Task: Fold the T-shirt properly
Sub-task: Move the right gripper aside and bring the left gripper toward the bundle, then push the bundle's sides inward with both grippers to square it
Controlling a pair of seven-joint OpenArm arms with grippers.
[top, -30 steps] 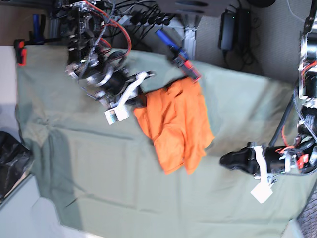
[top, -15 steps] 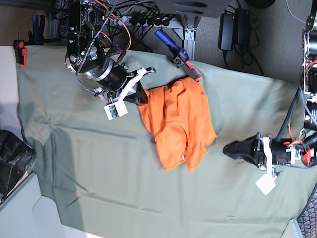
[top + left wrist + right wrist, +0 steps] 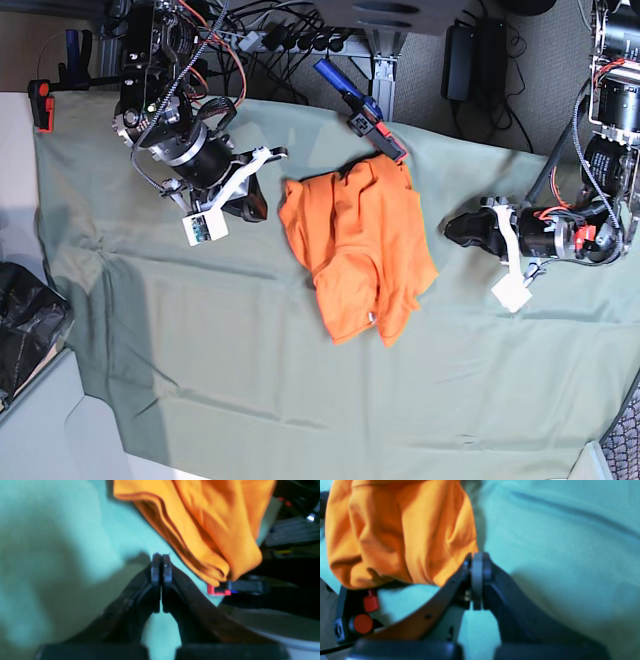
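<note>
Sage-green cloth sheet (image 3: 230, 350) covers a worktable, with cables and power bricks along the far edge. Near the middle of the sheet lies the T-shirt (image 3: 358, 248), bright orange, gathered into a compact, roughly rectangular bundle with several stacked layers showing along one edge; its outline is uneven and lumpy. A blue and red clamp (image 3: 362, 112) sits at the sheet's edge beside the bundle's far corner. The right gripper (image 3: 252, 203) hovers just beside the shirt, jaws pressed together and empty. The left gripper (image 3: 458, 228) is moving above the sheet, apart on the opposite side, also pressed together and holding nothing. Folding looks mostly done; tidying the edges may remain.
</note>
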